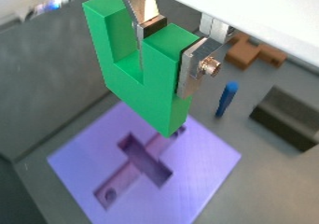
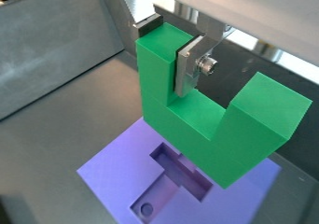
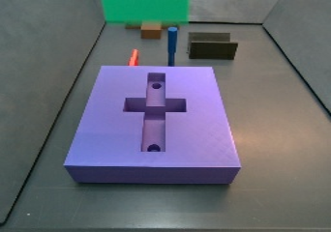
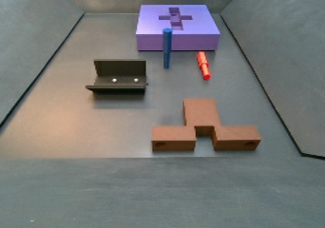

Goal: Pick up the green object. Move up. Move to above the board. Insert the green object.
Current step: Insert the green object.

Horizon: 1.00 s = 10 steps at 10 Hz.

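My gripper is shut on the green object, a bright green U-shaped block, with one prong between the fingers. It also shows in a wrist view with the gripper on the same prong. The block hangs in the air over the board, a purple slab with a cross-shaped recess, and does not touch it. In a side view only the green block shows, high over the board; the gripper is out of frame. Another side view shows the board only.
A thin blue post stands beside the board's far edge, with a small red stick lying near it. The dark fixture and a brown stepped piece stand on the floor away from the board. Grey walls enclose the floor.
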Available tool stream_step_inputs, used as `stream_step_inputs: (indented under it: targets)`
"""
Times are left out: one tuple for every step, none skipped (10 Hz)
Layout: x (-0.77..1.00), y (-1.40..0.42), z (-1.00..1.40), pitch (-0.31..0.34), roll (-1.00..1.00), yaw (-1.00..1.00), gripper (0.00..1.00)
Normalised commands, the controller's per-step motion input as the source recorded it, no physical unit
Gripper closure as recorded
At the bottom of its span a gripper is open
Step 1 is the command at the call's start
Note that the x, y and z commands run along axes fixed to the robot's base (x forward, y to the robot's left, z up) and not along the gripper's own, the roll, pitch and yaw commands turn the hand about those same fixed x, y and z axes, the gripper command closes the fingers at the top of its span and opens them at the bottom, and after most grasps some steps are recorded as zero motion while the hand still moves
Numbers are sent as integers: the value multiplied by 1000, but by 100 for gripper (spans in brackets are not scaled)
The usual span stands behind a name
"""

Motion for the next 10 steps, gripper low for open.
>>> stream_step_inputs:
  targets:
    - [320,-251,-477,0,374,297,100]
    - [174,-174,-446,10,384,369,100]
    - [246,-74,-443,99,267,97,100]
    - [0,0,-417,46,33,-9,100]
    - [0,0,-417,27,0,-203,100]
    - [0,0,-294,0,-119,-394,100]
    - [14,0,-189,-10,-200,-343,100]
    - [0,0,-157,-127,-246,-149,100]
    - [0,-3,-266,-206,-137,0,100]
    - [0,-80,-349,-239,0,120,100]
